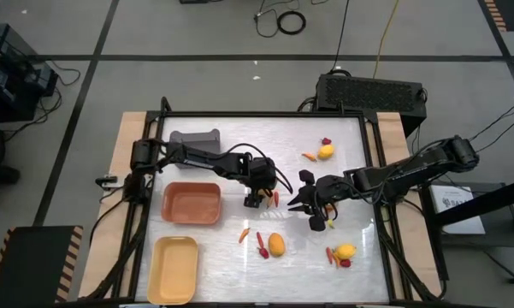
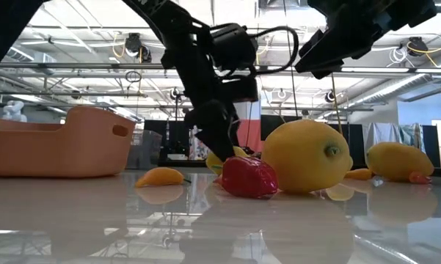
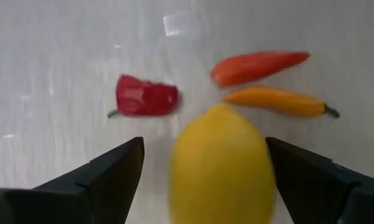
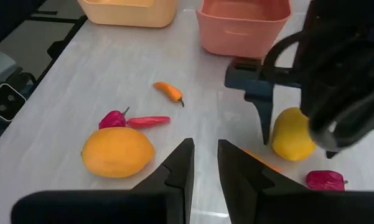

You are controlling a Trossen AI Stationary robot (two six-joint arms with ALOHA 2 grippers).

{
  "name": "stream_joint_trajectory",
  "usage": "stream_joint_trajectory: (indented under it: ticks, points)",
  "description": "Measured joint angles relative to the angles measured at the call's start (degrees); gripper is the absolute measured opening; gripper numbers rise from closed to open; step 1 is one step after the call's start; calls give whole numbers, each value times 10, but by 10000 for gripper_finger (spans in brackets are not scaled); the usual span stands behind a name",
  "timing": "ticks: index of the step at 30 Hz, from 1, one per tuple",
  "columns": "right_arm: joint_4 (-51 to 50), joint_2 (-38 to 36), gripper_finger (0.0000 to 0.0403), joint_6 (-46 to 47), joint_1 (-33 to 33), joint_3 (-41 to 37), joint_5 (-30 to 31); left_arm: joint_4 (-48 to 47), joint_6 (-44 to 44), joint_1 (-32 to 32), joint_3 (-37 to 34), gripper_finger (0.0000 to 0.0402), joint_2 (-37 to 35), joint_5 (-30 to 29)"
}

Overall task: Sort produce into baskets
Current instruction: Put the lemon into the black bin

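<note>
Lemon (image 3: 221,165): yellow, roundish, lying on the white desk (image 1: 214,257) directly between the spread fingers of the left hand (image 3: 202,168), which stands wide apart around it and clamps nothing.
Just beyond the lemon: a small red piece (image 3: 145,98), a red pepper-like piece (image 3: 258,65) and a thin orange carrot (image 3: 280,101), all loose.
Right hand (image 4: 204,165): hovers beside the lemon, fingers nearly together, holding nothing.
Farther from the lemon: an orange-yellow fruit (image 4: 118,151) with two red bits, and a lone little carrot (image 4: 169,92).
Farthest: orange basket (image 1: 191,203), pale yellow basket (image 1: 173,269), grey basket (image 1: 195,138), none showing produce inside.
Step judged: grasping the lemon. Next move calls for closing the fingers squarely on its middle, lifting clear of the neighbouring pieces, then carrying to a basket.
</note>
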Motion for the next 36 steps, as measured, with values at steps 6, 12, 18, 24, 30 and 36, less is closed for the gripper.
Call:
stream_joint_trajectory:
  ticks: [6,12,18,24,30,36]
  points:
    - [1,0,63,0,-5,0,3,-6,0,1,-3,332,-1,4]
    - [10,0,63,0,-4,0,4,-13,-3,0,-3,283,-2,4]
    - [9,0,63,0,-4,0,4,-10,-3,1,-3,232,-2,3]
    - [9,0,63,0,-4,0,4,-35,-2,3,-3,215,-25,3]
    - [9,0,63,-10,-4,0,5,-112,-17,12,-3,214,-100,1]
    - [9,0,63,-17,-12,0,56,-203,-41,39,-4,213,-204,1]
